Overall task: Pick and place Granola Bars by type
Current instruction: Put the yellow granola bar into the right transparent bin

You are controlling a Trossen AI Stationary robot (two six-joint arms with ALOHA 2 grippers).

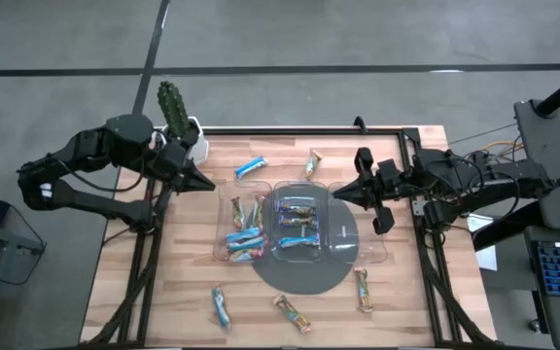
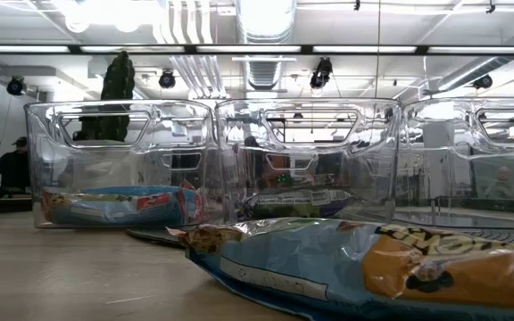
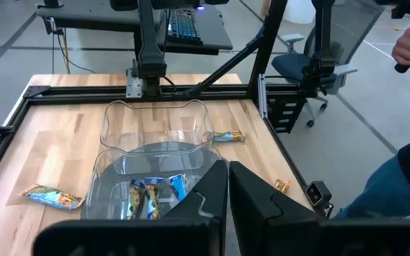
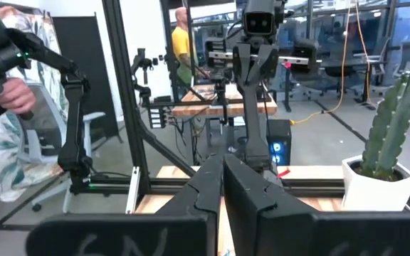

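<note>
A: Bars fill the left compartment of the clear tray, mostly blue-wrapped; a second group lies in the middle compartment; the right compartment appears bare. Sorting looks partly done.

B: What remains?

A: Five bars lie loose on the table: a blue one and a gold one beyond the tray, and three on the near side.

B: And the arms?

A: The left gripper hovers near the tray's left corner, fingers together, holding nothing. The right gripper hovers at the tray's right edge, likewise closed and empty.

B: Obstructions?

A: A potted cactus stands at the far left corner, just behind the left gripper. A dark round mat lies under the tray.
</note>
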